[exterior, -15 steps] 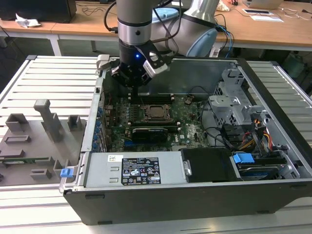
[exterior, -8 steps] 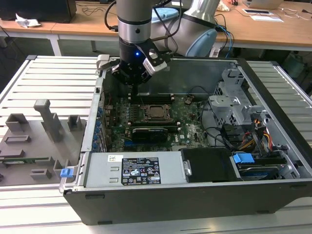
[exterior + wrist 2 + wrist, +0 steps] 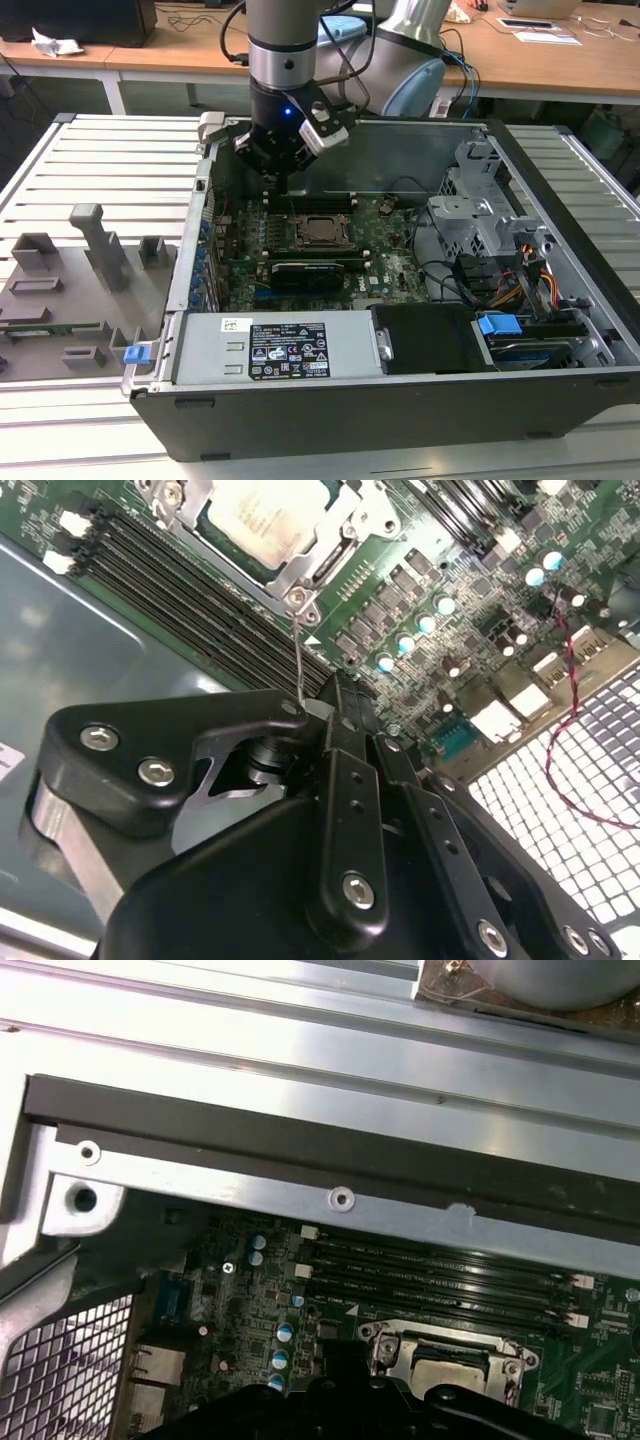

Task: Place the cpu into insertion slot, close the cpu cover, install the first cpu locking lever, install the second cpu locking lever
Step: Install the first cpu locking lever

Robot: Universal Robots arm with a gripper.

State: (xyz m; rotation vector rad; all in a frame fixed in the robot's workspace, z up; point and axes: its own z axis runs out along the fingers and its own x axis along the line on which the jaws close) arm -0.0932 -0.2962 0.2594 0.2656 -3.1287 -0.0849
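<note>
In the second wrist view the cpu [image 3: 265, 515] is seen seated in the insertion slot [image 3: 345, 550], under the cpu cover [image 3: 300, 568]; the gripper [image 3: 335, 695] is held apart from it, jaw state not discernible

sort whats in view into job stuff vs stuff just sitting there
Job: cpu seated in the insertion slot, cpu cover, thin lever wire, gripper.
Bystanders: memory slots, expansion card, blue-capped capacitors, power supply.

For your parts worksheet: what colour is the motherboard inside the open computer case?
Green; the motherboard shows best in the second wrist view.
</note>
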